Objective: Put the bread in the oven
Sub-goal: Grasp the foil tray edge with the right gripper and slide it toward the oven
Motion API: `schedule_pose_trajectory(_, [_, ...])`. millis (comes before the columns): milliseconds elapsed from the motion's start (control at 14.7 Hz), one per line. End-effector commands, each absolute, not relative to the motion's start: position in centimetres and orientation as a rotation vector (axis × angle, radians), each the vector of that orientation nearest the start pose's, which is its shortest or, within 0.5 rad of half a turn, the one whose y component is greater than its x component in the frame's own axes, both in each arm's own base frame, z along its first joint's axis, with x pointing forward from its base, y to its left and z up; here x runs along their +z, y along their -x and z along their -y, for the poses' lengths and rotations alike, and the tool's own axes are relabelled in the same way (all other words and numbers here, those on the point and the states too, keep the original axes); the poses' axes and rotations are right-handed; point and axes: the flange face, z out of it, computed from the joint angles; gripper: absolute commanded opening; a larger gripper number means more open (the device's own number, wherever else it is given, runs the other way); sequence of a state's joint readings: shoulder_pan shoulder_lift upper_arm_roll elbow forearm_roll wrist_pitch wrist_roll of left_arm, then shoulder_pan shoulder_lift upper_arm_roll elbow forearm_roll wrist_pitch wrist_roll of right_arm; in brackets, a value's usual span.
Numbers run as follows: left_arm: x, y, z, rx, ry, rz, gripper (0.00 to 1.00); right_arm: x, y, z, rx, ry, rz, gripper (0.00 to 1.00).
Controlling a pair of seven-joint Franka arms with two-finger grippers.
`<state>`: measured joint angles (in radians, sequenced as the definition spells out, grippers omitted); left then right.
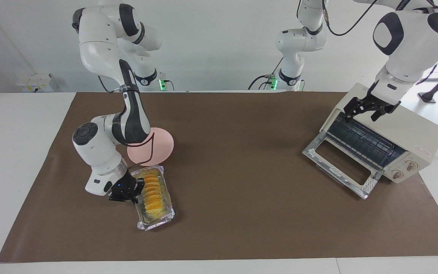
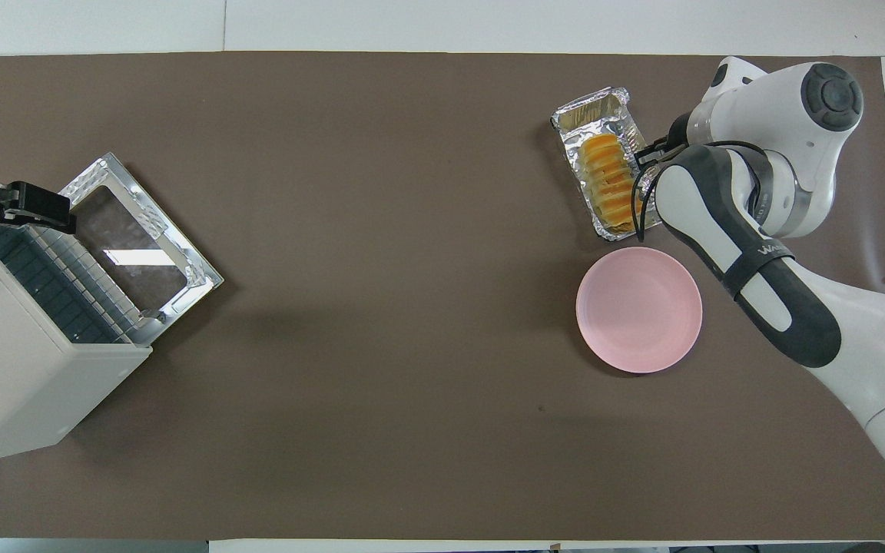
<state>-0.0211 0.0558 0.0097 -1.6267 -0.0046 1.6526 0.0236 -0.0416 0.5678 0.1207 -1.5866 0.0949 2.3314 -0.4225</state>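
The bread (image 1: 152, 192), a ridged yellow-orange loaf, lies in a crinkled foil tray (image 1: 157, 223) toward the right arm's end of the table. It also shows in the overhead view (image 2: 608, 180), in the tray (image 2: 588, 114). My right gripper (image 1: 130, 191) is low at the tray's long side and shut on its rim; it also shows in the overhead view (image 2: 644, 156). The cream oven (image 1: 407, 127) stands at the left arm's end with its glass door (image 1: 338, 163) dropped open and the dark rack showing. My left gripper (image 1: 365, 110) hangs open over the oven's top front edge.
A round pink plate (image 1: 160, 146) lies beside the tray, nearer to the robots; it also shows in the overhead view (image 2: 638, 309). The brown mat (image 1: 242, 171) covers the table between tray and oven. The oven (image 2: 12, 369) and its door (image 2: 139, 246) fill the left arm's end.
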Motion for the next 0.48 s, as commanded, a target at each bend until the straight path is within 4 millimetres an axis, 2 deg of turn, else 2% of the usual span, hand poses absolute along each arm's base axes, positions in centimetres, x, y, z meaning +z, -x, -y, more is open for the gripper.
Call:
schedule_pose_trajectory(0, [57.6, -57.3, 0.5, 0.043, 3.131, -0.061, 1.0, 36.1, -71.2, -4.7, -0.254, 2.932, 0.55, 0.0])
schedule_pose_trajectory(136, [57.6, -57.3, 0.5, 0.043, 3.131, -0.061, 1.0, 37.9, -70.9, -6.4, -0.221, 2.933, 0.368, 0.0])
schedule_pose_trajectory(204, [57.6, -57.3, 0.5, 0.043, 3.131, -0.061, 1.0, 39.0, -70.6, -8.9, -0.233, 2.928, 0.338, 0.0])
schedule_pose_trajectory(273, [57.6, -57.3, 0.5, 0.043, 3.131, -0.061, 1.0, 39.6, -70.3, -10.6, -0.228, 2.926, 0.289, 0.0])
schedule_pose_trajectory(409, [57.6, -57.3, 0.5, 0.043, 3.131, -0.064, 1.0, 40.9, -69.9, -14.5, -0.208, 2.917, 0.061, 0.0])
